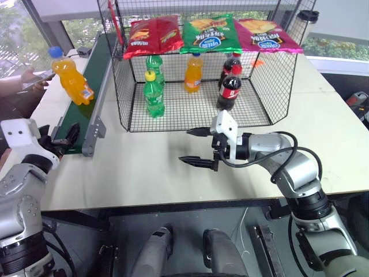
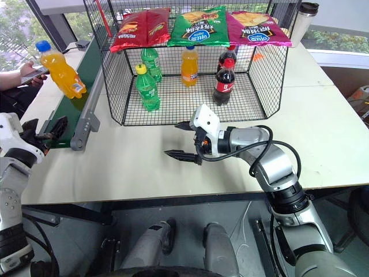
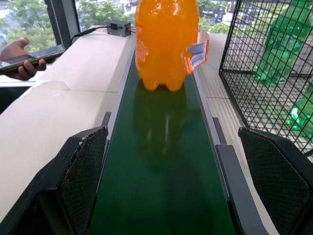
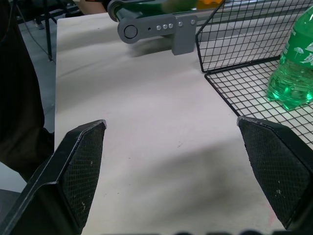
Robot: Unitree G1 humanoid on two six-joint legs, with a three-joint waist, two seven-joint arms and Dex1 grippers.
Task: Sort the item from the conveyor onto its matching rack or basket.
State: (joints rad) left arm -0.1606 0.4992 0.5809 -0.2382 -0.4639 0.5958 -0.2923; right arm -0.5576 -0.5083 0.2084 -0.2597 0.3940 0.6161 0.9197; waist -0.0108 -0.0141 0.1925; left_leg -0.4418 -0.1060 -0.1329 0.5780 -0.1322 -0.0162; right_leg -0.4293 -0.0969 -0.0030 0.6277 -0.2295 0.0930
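Over table (image 1: 150, 173), both jaws wide, empty

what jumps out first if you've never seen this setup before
Probably the orange soda bottle, standing on the green conveyor at the table's left edge, with the open left gripper at the belt's near end. Next, the black wire cage at the middle back, with red, green and pink chip bags on its top shelf and soda bottles inside. The right gripper hangs open in front of it.
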